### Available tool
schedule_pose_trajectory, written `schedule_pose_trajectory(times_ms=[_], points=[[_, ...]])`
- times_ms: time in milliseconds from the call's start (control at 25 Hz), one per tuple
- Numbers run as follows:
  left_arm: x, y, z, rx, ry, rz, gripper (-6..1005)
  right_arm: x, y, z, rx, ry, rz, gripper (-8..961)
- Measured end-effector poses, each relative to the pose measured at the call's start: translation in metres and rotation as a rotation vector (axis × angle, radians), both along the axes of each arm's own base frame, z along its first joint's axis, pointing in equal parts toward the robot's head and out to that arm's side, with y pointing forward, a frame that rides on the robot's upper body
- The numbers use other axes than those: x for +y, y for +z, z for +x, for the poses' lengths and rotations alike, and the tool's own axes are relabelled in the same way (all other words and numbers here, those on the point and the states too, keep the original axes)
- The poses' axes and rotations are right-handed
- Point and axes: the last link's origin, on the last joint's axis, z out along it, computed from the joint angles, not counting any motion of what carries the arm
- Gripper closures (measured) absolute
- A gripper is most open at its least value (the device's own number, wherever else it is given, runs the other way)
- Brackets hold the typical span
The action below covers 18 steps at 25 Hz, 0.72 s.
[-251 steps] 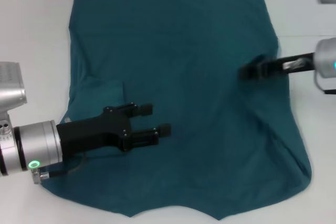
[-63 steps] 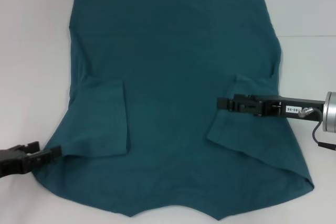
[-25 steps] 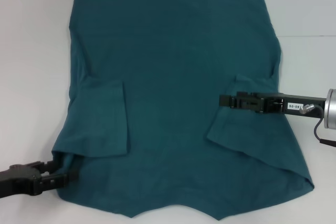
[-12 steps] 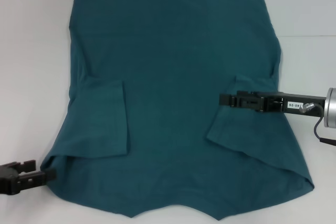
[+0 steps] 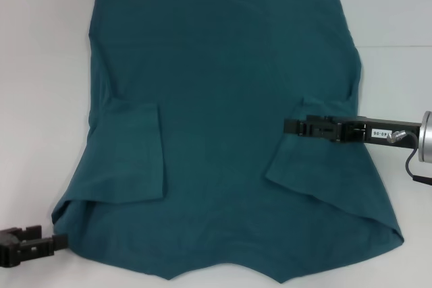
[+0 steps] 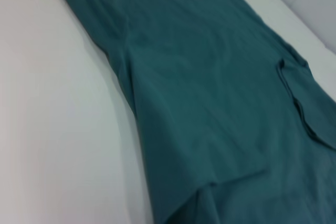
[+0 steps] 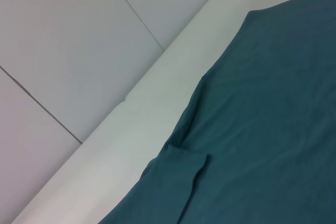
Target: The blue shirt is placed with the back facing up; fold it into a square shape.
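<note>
The blue shirt [image 5: 223, 106] fills the middle of the head view, spread flat on the white table [image 5: 40, 65], plain side up, no lettering showing. Both sleeves lie folded in over the body: one flap at the left-centre, one at the right-centre of the frame. The hem runs along the top edge, the collar end dips at the bottom.

Down in the lower left corner sits the left gripper [image 5: 59, 241], low by the table, fingertips just at the shirt's bottom-left corner; whether the jaws are parted or pinching cloth, I cannot tell.

On the right, the right gripper [image 5: 289, 126] reaches in from the frame's right edge, lying across the folded sleeve, seen edge-on; its jaws are wide open, holding nothing.
</note>
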Motion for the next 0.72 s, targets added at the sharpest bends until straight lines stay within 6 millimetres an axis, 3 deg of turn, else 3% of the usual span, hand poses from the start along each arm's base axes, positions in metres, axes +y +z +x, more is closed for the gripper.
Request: schedule_pose_trajectory(times_ms=[720], points=[[0.021, -0.016, 0.006, 0.027, 0.030, -0.087, 173, -0.001, 0.004, 0.005, 0.002, -0.017, 0.012, 21]])
